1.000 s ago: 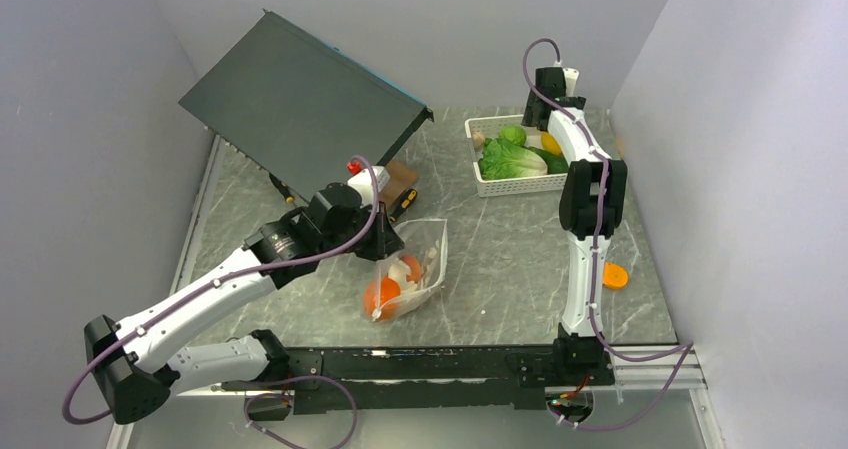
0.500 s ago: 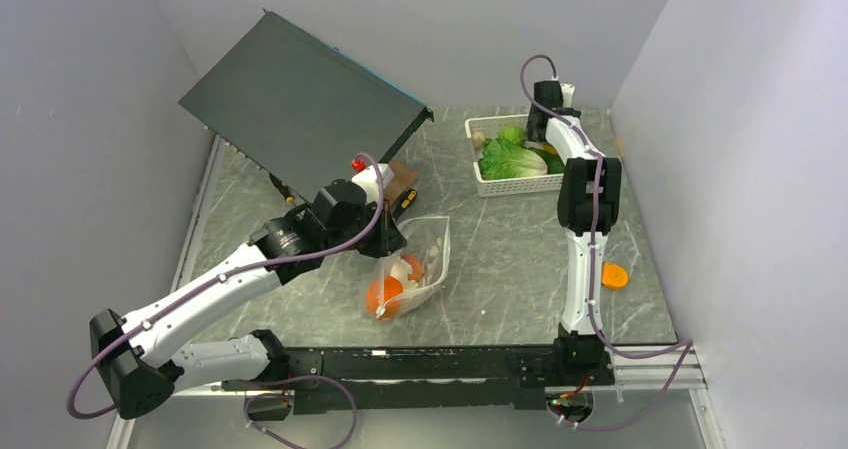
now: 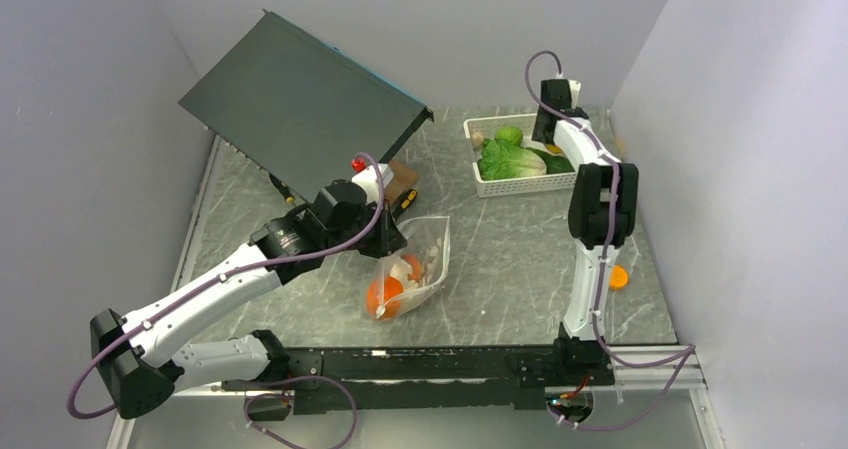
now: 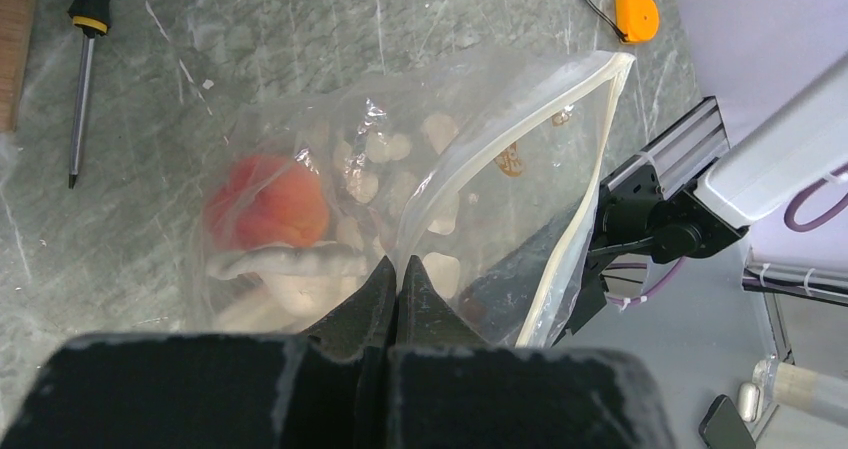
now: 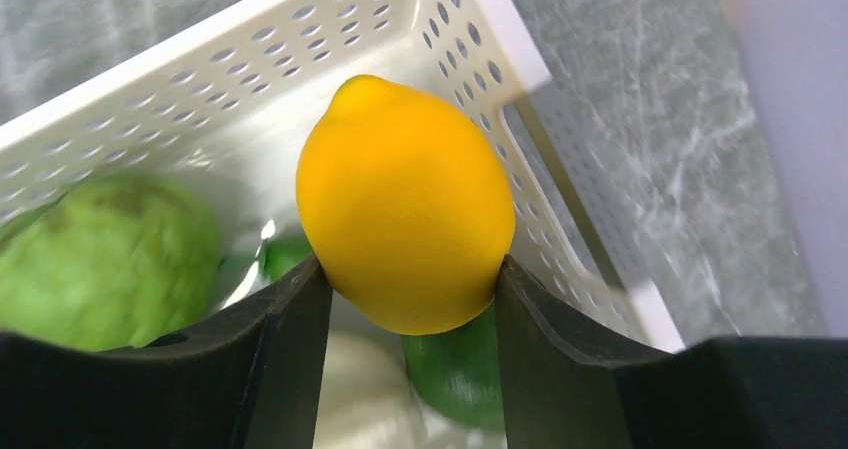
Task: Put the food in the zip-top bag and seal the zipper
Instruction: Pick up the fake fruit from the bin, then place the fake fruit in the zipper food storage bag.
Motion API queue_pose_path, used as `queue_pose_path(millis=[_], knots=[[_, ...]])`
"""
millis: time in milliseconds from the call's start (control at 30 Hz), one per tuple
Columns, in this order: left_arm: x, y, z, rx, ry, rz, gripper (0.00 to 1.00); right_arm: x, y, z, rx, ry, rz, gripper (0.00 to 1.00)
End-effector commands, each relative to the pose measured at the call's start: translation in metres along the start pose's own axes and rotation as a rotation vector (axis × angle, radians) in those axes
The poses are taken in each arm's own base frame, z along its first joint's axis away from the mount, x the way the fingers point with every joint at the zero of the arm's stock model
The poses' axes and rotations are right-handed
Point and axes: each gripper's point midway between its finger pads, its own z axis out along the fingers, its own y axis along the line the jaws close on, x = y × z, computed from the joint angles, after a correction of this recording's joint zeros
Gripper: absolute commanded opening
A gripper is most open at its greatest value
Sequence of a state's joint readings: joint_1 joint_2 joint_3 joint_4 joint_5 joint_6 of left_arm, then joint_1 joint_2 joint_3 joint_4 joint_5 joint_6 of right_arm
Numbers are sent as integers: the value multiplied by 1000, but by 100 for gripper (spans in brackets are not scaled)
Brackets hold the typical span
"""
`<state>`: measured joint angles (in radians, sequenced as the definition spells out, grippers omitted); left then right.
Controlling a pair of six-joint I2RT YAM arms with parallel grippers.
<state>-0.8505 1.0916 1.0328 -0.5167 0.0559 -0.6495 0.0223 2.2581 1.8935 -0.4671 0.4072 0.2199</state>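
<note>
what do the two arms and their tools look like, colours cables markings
The left arm and right arm share white link shells, black joint housings and black bases. A thin purple cable loops loosely along each. The left tool has matte black fingers tapering to points; the right tool has the same tapering black fingers. No markings legible.

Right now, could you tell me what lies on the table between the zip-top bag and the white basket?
Nothing: in the top external view, the stretch of table between the zip-top bag and the white basket is bare marble.
</note>
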Motion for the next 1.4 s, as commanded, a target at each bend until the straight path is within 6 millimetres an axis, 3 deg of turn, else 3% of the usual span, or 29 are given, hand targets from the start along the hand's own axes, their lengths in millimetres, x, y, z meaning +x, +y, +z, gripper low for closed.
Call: queue_pose_path(millis=[0,167,333,467,567,867,1000,1100,1333,1367], knots=[[-12,-9,0,20,-37,-12,0,-59,-7,-84,-90,-178,70,11],[-11,-6,0,8,-41,-30,0,-48,0,-139,-214,-179,125,0],[-10,-4,-2,-3,-42,-42,0,-29,37,-210,-484,-201,135,0],[-9,-2,-1,-13,-39,-48,0,-15,59,-281,-660,-250,63,0],[-8,1,0,-23,-45,-51,0,7,78,-341,-841,-268,2,0],[-12,-1,-1,-28,-47,-50,0,72,95,-494,-1356,-296,-173,0],[-14,-2,-3,-24,-52,-51,0,111,95,-534,-1492,-309,-311,0],[-16,-3,-3,-24,-52,-53,0,137,96,-552,-1565,-305,-390,0],[-18,-5,-4,-22,-54,-59,0,173,109,-543,-1518,-279,-475,1],[-18,-6,-5,-20,-56,-60,0,177,111,-542,-1516,-274,-493,6]])
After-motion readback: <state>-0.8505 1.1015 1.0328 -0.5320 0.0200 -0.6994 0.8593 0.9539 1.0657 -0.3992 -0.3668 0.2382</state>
